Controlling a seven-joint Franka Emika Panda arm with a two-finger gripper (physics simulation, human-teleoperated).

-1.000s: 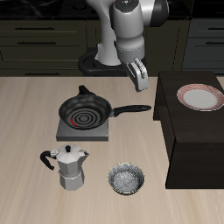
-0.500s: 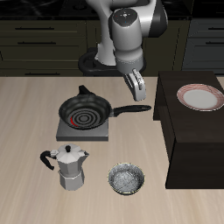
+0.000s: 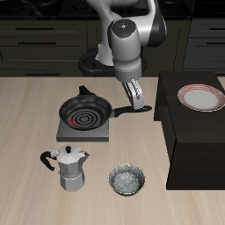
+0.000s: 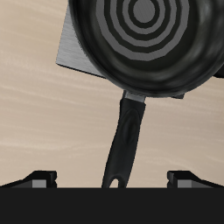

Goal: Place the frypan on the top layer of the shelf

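Wrist view alone shows end effector (image 4: pixel 112 178) fingertips straddling frypan (image 4: pixel 149 44) handle.

the gripper (image 3: pixel 134 95) came down and moved inward until it hung right over the frypan (image 3: pixel 86 112) handle.

In the exterior view the arm (image 3: pixel 132 44) hides part of the frypan (image 3: pixel 86 112) handle, and the shelf (image 3: pixel 195 141) runs off the frame edge. In the wrist view the frypan bowl is cut off, and only 2 fingertips (image 4: pixel 41 178) show.
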